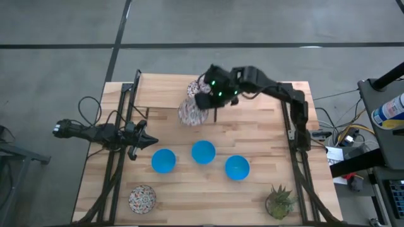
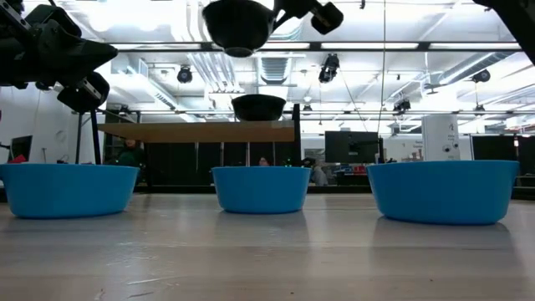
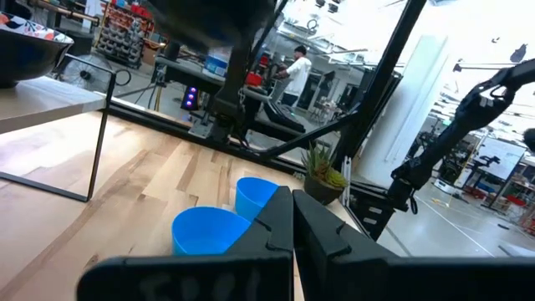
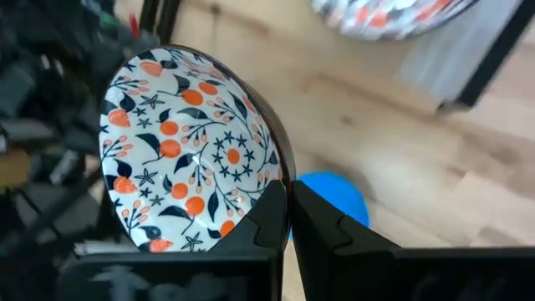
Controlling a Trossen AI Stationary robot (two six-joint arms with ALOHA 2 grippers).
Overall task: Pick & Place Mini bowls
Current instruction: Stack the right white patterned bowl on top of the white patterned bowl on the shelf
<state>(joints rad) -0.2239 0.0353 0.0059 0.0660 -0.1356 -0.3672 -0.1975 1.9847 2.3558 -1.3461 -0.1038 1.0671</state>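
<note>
My right gripper is over the table's far middle, shut on a white patterned mini bowl that shows high in the low view. A second patterned bowl stands on a raised wooden shelf. A third sits on the table near the near-left corner. Three blue bowls rest in a row across the near middle. My left gripper waits shut at the table's left, touching nothing. My right gripper pinches the patterned bowl by its rim, one finger on the inside and one on the outside. The fingers come from above, slanting from the table's right. The bowl is lifted clear, well above the table, mouth up.
A small green potted plant stands at the near-right corner. Black frame rails run along the table's left and right sides. The shelf's thin metal leg stands on the far part of the table. Bare wood lies between shelf and blue bowls.
</note>
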